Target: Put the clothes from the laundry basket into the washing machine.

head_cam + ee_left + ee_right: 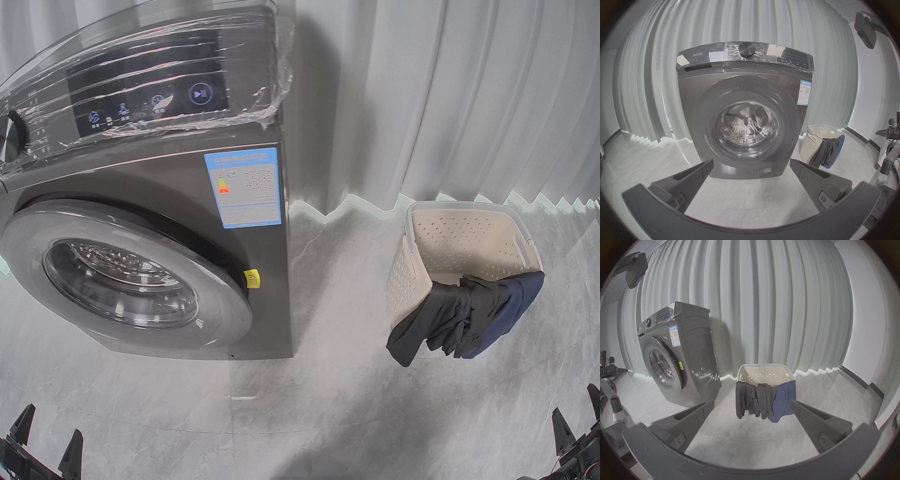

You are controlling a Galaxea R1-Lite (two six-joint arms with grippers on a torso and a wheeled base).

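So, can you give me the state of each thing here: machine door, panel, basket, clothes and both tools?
Washing machine door: shut.
Control panel: lit, under plastic film.
Laundry basket: upright on the floor, not yet emptied.
Clothes: draped over the basket's front rim, hanging partly outside.
Left tool: open, empty.
Right tool: open, empty.

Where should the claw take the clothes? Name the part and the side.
Probably the bunched middle of the clothes, where they drape over the near rim of the basket. Come from the robot's side and slightly above with the open right claw. The fabric there is gathered thick and hangs outside the wall, whereas the loose tails below might slip.
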